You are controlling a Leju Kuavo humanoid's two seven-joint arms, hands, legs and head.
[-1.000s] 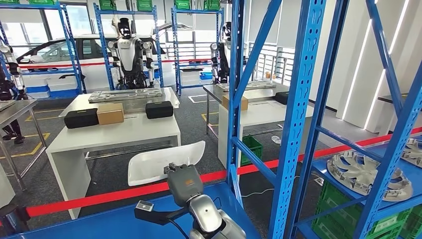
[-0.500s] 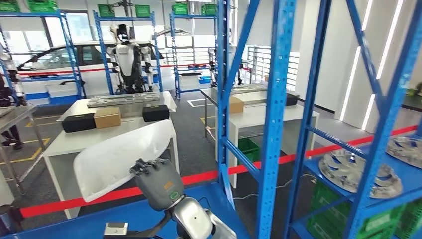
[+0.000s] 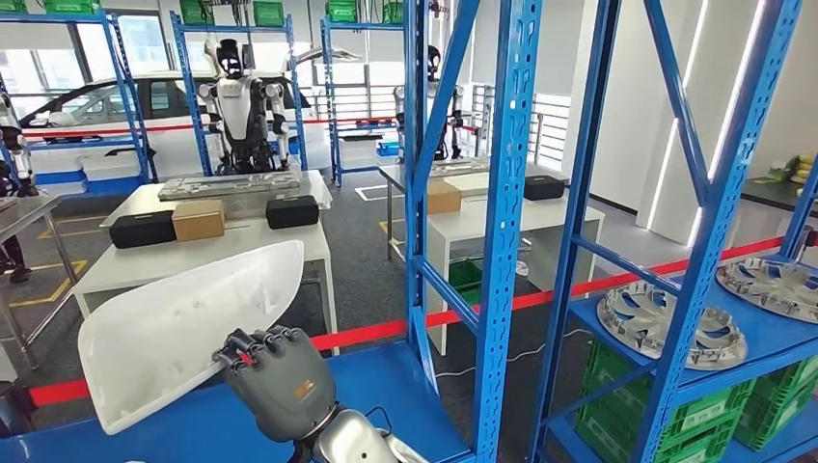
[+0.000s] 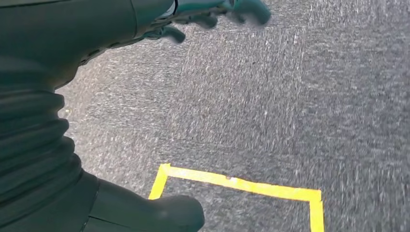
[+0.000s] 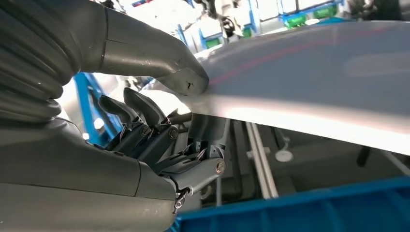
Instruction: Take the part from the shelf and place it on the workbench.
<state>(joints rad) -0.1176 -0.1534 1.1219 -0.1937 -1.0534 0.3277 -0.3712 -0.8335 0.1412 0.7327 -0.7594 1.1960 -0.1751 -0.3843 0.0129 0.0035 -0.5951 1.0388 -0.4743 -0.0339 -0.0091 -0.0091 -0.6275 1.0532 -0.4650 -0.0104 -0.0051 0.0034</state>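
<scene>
- The right hand (image 3: 278, 378) grasps the white part (image 3: 188, 326) at its lower edge, fingers (image 3: 253, 342) curled over the rim.
- In the right wrist view the thumb (image 5: 159, 58) presses on the part's (image 5: 309, 82) top face and the dark fingers (image 5: 145, 121) hook beneath it.
- The part is held up in the air, tilted, above the blue shelf (image 3: 386, 386) and in front of the white workbench (image 3: 193, 256).
- The left hand (image 4: 58, 116) hangs over grey floor (image 4: 270, 111) with a yellow tape mark (image 4: 237, 183); its fingers (image 4: 212, 12) are apart from the thumb (image 4: 154, 215) and hold nothing.
- On the workbench sit two black boxes (image 3: 143, 229) and a brown box (image 3: 199, 219) between them.
- Blue uprights (image 3: 506, 222) stand to the right; wheel covers (image 3: 670, 323) lie on a lower shelf above green crates (image 3: 695, 424).
- Another robot (image 3: 236, 101) stands behind the workbench, near a white car (image 3: 106, 111).
- A red tape (image 3: 579, 285) stretches across the aisle.
</scene>
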